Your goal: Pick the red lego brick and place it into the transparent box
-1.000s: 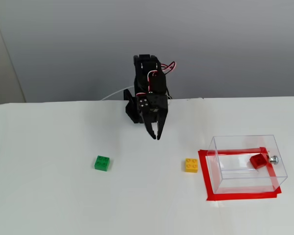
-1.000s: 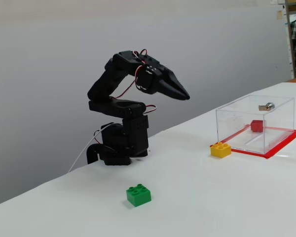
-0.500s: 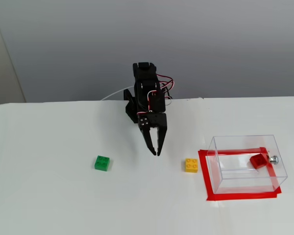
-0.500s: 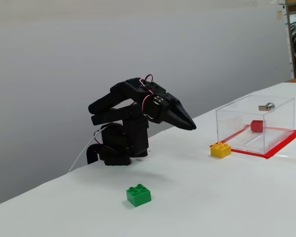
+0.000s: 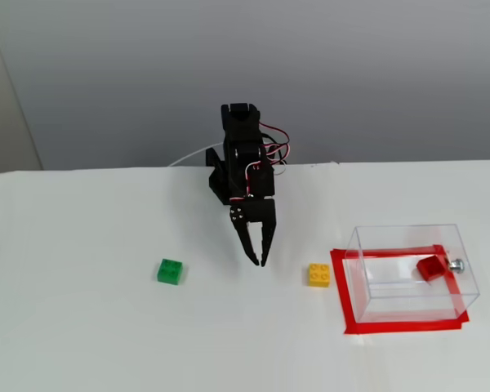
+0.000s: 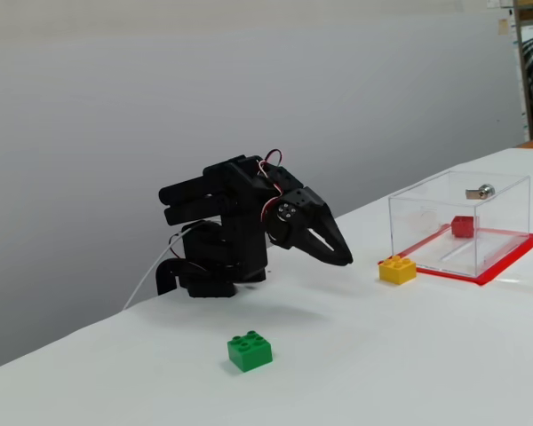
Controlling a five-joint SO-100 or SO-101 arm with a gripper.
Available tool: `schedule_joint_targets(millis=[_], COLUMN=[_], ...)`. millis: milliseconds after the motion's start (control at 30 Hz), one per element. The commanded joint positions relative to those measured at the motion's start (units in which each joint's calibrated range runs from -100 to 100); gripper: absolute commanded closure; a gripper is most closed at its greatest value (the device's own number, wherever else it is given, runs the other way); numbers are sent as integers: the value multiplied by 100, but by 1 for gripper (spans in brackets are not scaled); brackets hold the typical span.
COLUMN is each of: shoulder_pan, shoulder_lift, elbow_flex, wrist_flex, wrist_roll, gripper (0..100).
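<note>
The red lego brick (image 5: 430, 268) lies inside the transparent box (image 5: 408, 237), near its right wall by the silver knob (image 5: 456, 264); it also shows in the other fixed view (image 6: 463, 226) through the clear wall of the box (image 6: 426, 217). My gripper (image 5: 259, 261) is folded back near the arm's base, pointing down at the table between the green and yellow bricks, well left of the box. Its jaws are nearly closed and empty; it also shows in the side-on fixed view (image 6: 345, 259).
A green brick (image 5: 170, 271) lies left of the gripper and a yellow brick (image 5: 318, 274) lies just left of the box. A red tape outline (image 5: 400, 327) frames the box's footprint. The white table (image 5: 82, 327) runs to a grey wall.
</note>
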Motion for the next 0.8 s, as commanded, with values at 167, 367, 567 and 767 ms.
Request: schedule_joint_targets(millis=[167,367,567,767], shoulder_pan=[-31,-24,-38,-142], shoulder_lift=[-59,-59,-59,-59], elbow_flex=[-212,-457,-484,-493], wrist_flex=[1184,1915,2089,2107], wrist_roll=[240,433,595,626], gripper=[98,98,98,98])
